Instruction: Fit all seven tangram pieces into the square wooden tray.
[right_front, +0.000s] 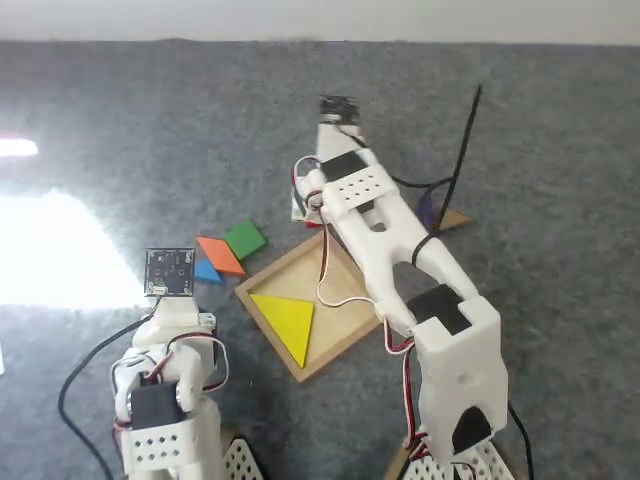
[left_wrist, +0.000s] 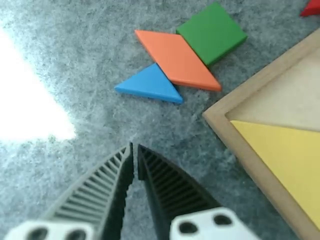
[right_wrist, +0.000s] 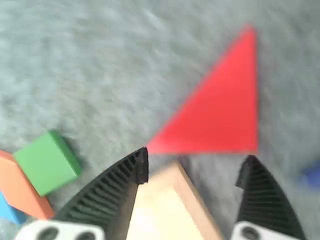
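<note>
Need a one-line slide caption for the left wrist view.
Left gripper, shut, above grey mat near blue triangle, orange parallelogram, green square; yellow triangle sits in tray.

No legible text, numbers, labels or signs anywhere. Green square (left_wrist: 212, 32), orange parallelogram (left_wrist: 177, 59), blue triangle (left_wrist: 150, 85), yellow triangle (left_wrist: 290, 160), red triangle (right_wrist: 220, 110): plain faces. Wooden tray (left_wrist: 270, 75): bare wood, unmarked.

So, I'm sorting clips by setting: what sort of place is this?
Most likely a robotics lab or hobby bench: a grey felt-like mat covers the table, a left arm and a right arm stand side by side, and a square wooden tray holds a yellow triangle.
</note>
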